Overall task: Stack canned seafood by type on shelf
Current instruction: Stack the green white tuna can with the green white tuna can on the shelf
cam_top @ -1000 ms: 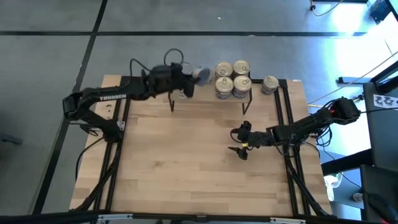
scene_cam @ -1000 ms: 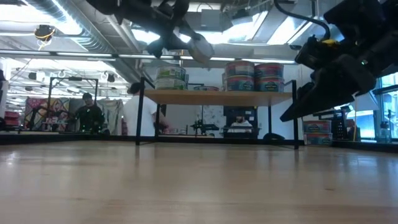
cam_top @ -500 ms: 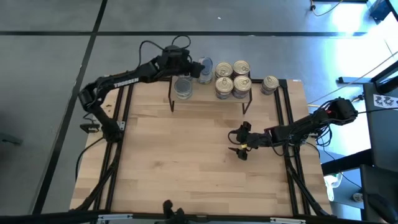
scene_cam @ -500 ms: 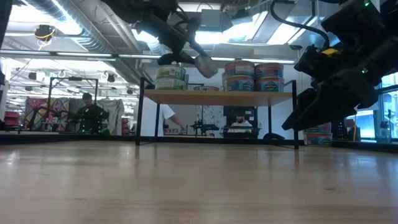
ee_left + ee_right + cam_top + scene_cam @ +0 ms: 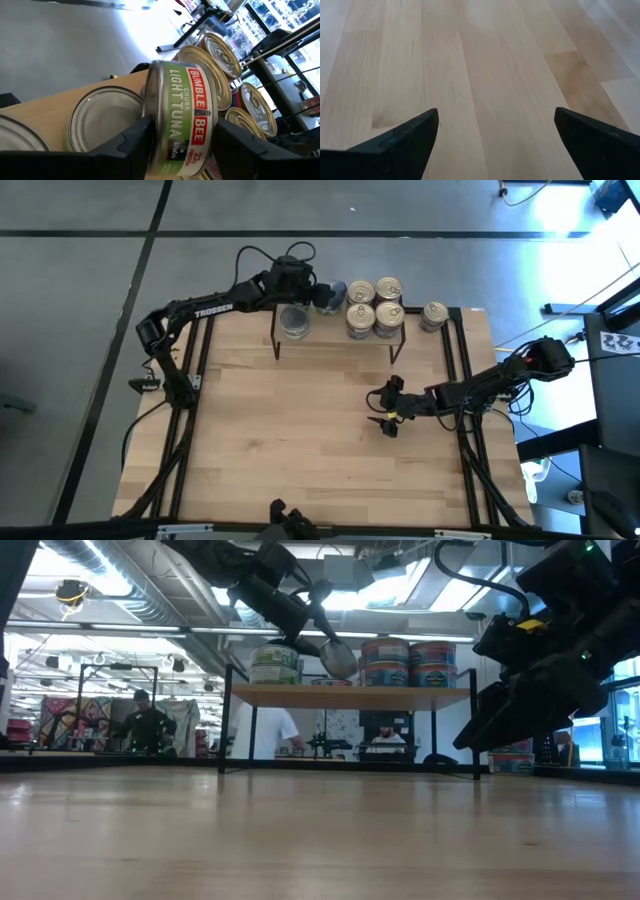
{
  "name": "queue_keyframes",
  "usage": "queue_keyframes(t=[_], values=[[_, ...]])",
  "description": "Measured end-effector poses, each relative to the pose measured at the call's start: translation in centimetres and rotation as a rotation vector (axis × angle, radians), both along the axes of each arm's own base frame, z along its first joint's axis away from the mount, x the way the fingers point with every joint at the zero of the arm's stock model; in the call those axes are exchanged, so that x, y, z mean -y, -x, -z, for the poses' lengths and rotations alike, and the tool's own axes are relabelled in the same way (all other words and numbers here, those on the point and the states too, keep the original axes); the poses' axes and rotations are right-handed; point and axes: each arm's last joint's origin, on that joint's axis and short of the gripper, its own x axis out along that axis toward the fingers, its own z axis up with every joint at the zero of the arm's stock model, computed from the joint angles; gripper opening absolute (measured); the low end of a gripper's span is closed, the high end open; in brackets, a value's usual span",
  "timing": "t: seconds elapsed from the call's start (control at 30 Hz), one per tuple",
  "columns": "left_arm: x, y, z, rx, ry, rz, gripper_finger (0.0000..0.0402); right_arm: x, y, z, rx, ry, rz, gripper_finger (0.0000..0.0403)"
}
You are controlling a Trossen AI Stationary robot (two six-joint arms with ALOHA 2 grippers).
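Jaws of the left gripper [image 5: 175, 145] clamp a tuna can [image 5: 182, 117], held tilted over the shelf [image 5: 330, 338] at the far edge of the surface [image 5: 300, 430]. Placement step is in hand. Next, level the can beside the matching silver-lid can [image 5: 105, 125]. Right gripper [image 5: 385, 410] waits, jaws wide open, empty.

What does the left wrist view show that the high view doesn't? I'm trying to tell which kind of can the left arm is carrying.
Only the left wrist view shows the held can on edge between the left gripper fingers, with its green and red Bumble Bee chunk light tuna label. Only the high view shows the shelf whole, a stack of two cans on the table right of it, and the right gripper open over bare table. Both show gold pull-ring cans next to a plain silver-lidded can.
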Motion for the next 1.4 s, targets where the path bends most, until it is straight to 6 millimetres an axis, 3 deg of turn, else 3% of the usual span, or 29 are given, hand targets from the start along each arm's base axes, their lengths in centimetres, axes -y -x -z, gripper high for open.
queue_keyframes(t=[0.27, 1.03, 1.4], values=[[0.03, 0.00, 0.06, -0.008, -0.002, 0.005, 0.0200, 0.00, 0.00, 0.00, 0.000, 0.000, 0.000, 0.0395], [-0.27, 0.00, -0.34, 0.020, -0.064, -0.016, 0.0203, -0.01, 0.00, -0.01, 0.001, -0.003, 0.000, 0.0395], [-0.56, 0.24, -0.30, -0.061, -0.178, -0.068, 0.0203, -0.01, -0.03, -0.04, 0.005, -0.004, -0.001, 0.0395]])
